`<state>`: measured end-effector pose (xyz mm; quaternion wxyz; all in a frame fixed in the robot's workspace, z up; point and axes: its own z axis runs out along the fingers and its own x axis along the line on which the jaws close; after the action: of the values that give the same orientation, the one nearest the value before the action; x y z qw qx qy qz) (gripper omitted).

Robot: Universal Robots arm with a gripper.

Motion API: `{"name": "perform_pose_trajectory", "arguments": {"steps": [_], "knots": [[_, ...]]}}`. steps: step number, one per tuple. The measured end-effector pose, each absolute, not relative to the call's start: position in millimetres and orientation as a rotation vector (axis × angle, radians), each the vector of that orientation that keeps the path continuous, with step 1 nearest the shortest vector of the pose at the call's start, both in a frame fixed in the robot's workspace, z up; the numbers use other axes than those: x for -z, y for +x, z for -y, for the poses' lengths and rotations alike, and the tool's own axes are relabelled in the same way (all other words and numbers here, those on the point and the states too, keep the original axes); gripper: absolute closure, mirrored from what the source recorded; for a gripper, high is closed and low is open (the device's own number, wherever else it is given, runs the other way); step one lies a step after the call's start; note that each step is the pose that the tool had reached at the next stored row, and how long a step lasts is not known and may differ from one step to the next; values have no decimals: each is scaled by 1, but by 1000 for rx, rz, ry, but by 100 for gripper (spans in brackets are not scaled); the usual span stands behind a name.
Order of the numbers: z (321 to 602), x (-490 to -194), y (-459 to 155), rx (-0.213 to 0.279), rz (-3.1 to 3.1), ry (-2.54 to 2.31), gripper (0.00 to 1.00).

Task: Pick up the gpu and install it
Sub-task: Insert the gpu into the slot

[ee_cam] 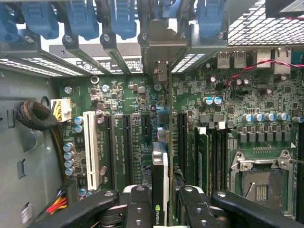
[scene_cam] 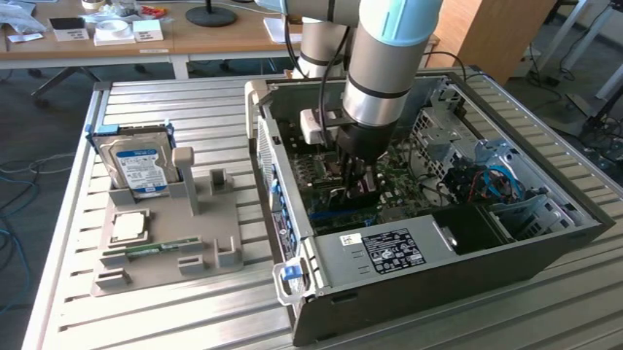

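Observation:
My gripper (ee_cam: 164, 209) is down inside the open computer case (scene_cam: 428, 240), shut on the gpu (ee_cam: 160, 175). The card stands edge-on between the two black fingers (ee_cam: 137, 204), green board edge and black face showing. Its silver end bracket (ee_cam: 161, 52) reaches the rear wall of the case, under the blue slot clips (ee_cam: 85, 19). The card hangs over the black expansion slots of the green motherboard (ee_cam: 266, 123); whether it sits in a slot I cannot tell. In the exterior view the gripper (scene_cam: 355, 179) is low over the motherboard, and the arm hides most of the card.
A white slot (ee_cam: 90, 147) and an empty processor socket (ee_cam: 259, 180) flank the card. Outside the case, a grey fixture (scene_cam: 165, 240) on the slatted table holds a blue-labelled hard drive (scene_cam: 141, 164), a processor (scene_cam: 130, 226) and a memory stick (scene_cam: 156, 248). Cables (scene_cam: 497, 182) fill the case's exterior-view right.

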<state>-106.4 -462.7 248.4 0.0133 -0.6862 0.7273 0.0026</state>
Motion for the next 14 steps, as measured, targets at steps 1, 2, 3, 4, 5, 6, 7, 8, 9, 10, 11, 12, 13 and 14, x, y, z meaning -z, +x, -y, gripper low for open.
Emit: {"name": "perform_pose_trajectory", "arguments": {"steps": [1,2,3,4,5,6,7,8,9,10,11,12,13,14], "knots": [[463,-248,-106,-8,-2266,-2138,73],[463,-248,-106,-8,-2266,-2138,73],[463,-248,-106,-8,-2266,-2137,73],[463,-248,-106,-8,-2266,-2137,73],[462,-248,-107,-8,-2266,-2137,73],[462,-248,-107,-8,-2266,-2137,73],[462,-248,-107,-8,-2266,-2137,73],[462,-248,-107,-8,-2265,-2137,73],[462,-248,-107,-8,-2265,-2137,73],[462,-248,-107,-8,-2266,-2137,73],[462,-248,-107,-8,-2266,-2137,73],[462,-248,-107,-11,-2264,-2136,73],[462,-248,-107,-14,-2263,-2135,73],[462,-248,-107,-14,-2263,-2134,73]]}}
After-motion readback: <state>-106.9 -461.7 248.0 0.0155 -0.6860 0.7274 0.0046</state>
